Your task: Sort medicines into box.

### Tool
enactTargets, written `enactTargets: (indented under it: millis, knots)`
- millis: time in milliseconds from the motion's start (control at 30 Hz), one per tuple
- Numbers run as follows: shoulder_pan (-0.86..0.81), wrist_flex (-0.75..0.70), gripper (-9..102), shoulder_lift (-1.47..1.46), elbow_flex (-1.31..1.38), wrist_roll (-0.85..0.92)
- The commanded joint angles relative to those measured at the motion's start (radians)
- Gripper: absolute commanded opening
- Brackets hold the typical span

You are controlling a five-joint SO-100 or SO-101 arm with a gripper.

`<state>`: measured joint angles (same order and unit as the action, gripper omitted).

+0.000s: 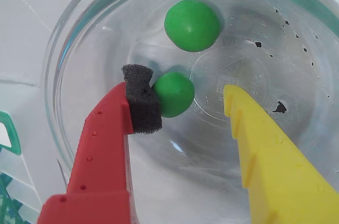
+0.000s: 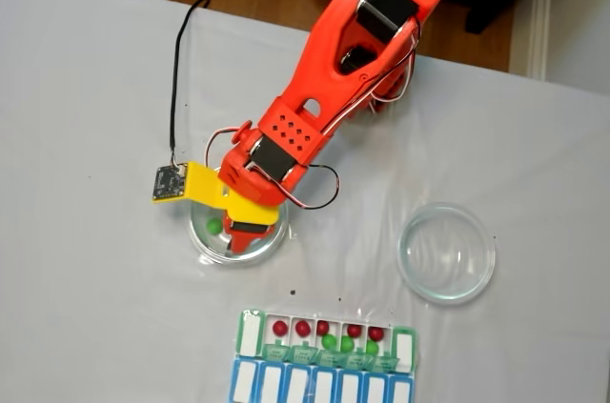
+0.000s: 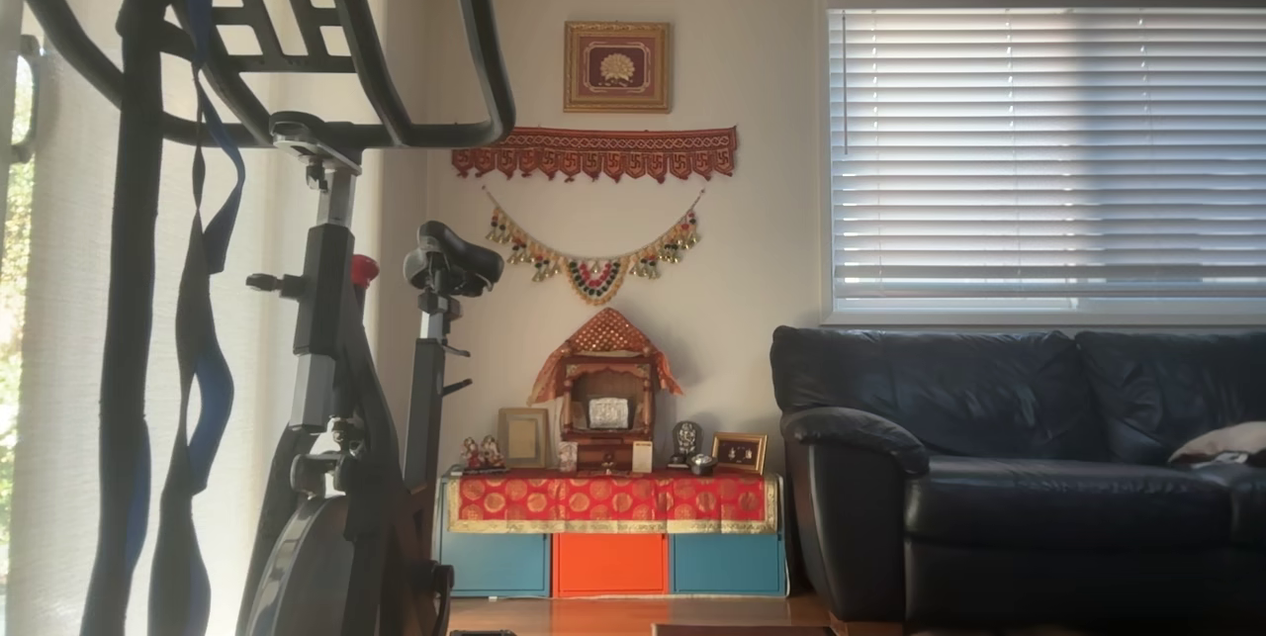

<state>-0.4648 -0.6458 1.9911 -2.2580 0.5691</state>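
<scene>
In the wrist view the gripper (image 1: 189,97) stands spread inside a glass dish (image 1: 58,75), its foam pad (image 1: 140,99) touching one of two green balls (image 1: 174,94). The fixed view adds the pill box (image 2: 324,357) at bottom centre, holding red and green balls.

- Wrist cam rode just behind the gripper (image 1: 185,102), looked down past the red finger (image 1: 106,150) & yellow finger (image 1: 265,155), very close, straight into a glass dish (image 1: 63,75); two green balls (image 1: 192,25) loomed large.
- Fixed cam sat high above the white table (image 2: 86,308), faced nearly straight down, far enough to take in the arm (image 2: 334,89), both dishes & most of the box (image 2: 250,334) at the bottom edge.
- Shared by those two: the dish under the gripper, w/ green balls inside.
- Other cam stood low in a room, faced level toward a wall, sofa (image 3: 1019,478) & exercise bike (image 3: 326,319); no overlap w/ the table views.
</scene>
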Motion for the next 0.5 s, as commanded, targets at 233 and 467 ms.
enactTargets:
  millis: [233,467]
  knots:
    - [0.026,0.034,19,0.052,0.008,0.003]
    - [0.028,0.044,16,0.055,0.000,0.003]
